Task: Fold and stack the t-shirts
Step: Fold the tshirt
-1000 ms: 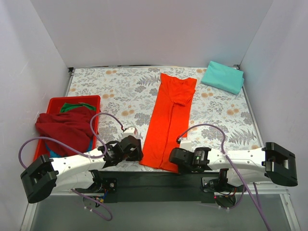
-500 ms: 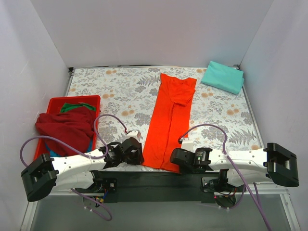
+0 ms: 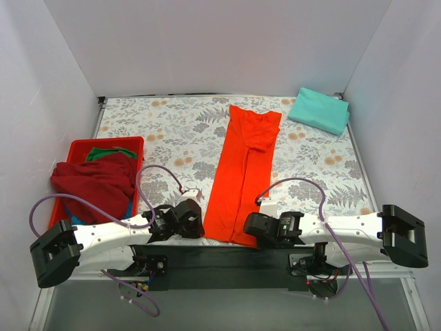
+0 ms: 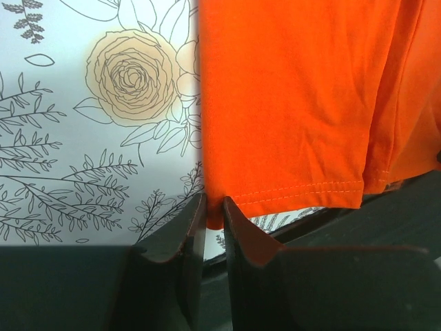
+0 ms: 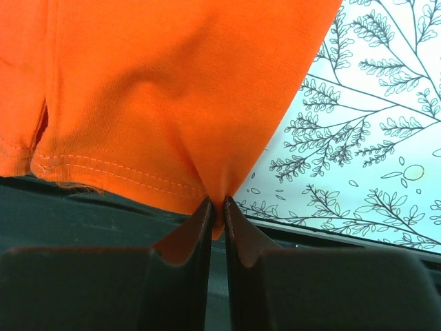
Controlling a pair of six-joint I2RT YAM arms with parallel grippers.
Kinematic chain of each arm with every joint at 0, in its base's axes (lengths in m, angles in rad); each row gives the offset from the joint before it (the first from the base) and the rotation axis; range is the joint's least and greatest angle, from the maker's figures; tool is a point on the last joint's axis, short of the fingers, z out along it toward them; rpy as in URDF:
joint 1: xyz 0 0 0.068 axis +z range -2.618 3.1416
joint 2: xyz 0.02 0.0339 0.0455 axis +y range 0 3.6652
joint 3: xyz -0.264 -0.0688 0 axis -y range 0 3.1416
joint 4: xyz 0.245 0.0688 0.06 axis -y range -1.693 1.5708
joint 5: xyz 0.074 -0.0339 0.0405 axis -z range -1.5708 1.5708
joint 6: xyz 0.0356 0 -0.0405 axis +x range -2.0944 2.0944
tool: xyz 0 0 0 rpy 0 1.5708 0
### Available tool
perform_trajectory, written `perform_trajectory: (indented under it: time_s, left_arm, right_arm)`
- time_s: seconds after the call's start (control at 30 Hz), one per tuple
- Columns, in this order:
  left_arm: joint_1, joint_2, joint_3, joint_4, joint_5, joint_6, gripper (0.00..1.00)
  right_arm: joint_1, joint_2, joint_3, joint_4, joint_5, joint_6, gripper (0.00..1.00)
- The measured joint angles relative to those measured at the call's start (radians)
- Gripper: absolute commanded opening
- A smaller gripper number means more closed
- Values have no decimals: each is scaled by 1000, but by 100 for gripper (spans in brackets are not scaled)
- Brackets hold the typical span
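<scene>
At the left edge of the table, heaped in the red tray and spilling over its left side: a maroon t-shirt over a green t-shirt, probably parked there as the unfolded supply. Next along, at the near table edge, the left gripper, jaws drawn close on the near left hem corner of the orange-red t-shirt, cloth between them, only a slim gap. Laid lengthwise mid-table as a long narrow strip, collar end far, hem at the near edge, likely to offer both pinches a free border. Then the right gripper, jaws pressed together on the near right hem corner, cloth puckered at the bite. Judged ready for carrying hem toward collar, corners level to keep the fold square. In the far right corner, a mint-teal t-shirt, folded flat, well apart, presumably the base of the stack.
</scene>
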Motion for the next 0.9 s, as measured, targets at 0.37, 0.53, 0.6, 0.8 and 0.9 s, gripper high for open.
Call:
perform_trajectory:
  time_s: [0.37,0.53,0.6,0.8,0.9]
  left_arm:
    - [-3,1,0,-3,6,-4,0]
    - [-3,0,-14,35,25,-3,0]
    - [-3,1,-19,50,31,-3,0]
    - [-5,-13,-21,108,22,-2,0]
    - [-5,-42,-20,131,-3,6,0]
  right_arm:
    - [1,-3,0,-12,20,-3,17]
    - [1,-11,0,-26,28,-3,16]
    - [1,-16,0,-30,29,-5,16]
    - [1,-29,16,-47,35,-30,16]
    - [1,-29,42,-50,51,-48,16]
